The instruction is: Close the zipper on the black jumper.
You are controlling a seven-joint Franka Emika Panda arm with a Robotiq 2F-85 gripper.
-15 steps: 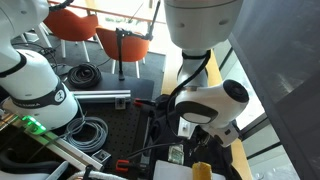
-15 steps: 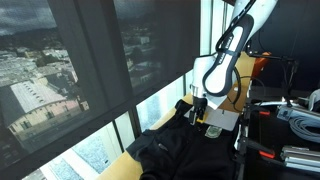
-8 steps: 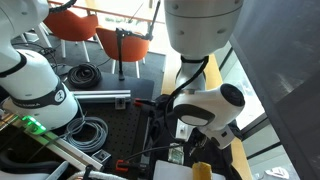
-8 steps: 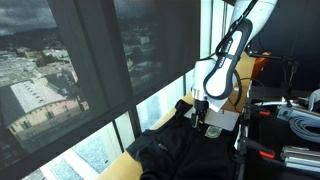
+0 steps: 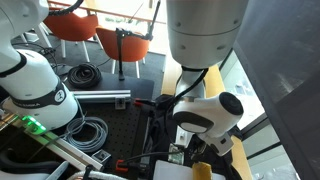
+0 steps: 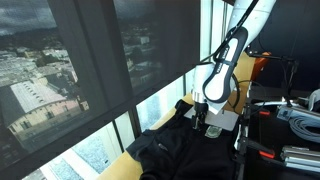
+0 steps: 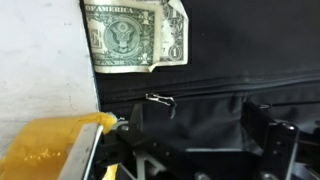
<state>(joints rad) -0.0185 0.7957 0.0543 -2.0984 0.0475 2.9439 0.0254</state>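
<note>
Wrist view: black Robotiq gripper (image 7: 200, 128) released, fingers wide apart over the large black fabric jumper (image 7: 250, 50). The thin dark zipper seam (image 7: 215, 93) crosses just ahead. Its small metal pull (image 7: 160, 100) sits beside one finger, and the paper dollar bill (image 7: 135, 35) lies beyond.

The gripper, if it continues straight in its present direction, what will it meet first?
Probably the black jumper, near the zipper; the wrist view shows nothing between the gripper and the fabric, though depth is unclear.
</note>
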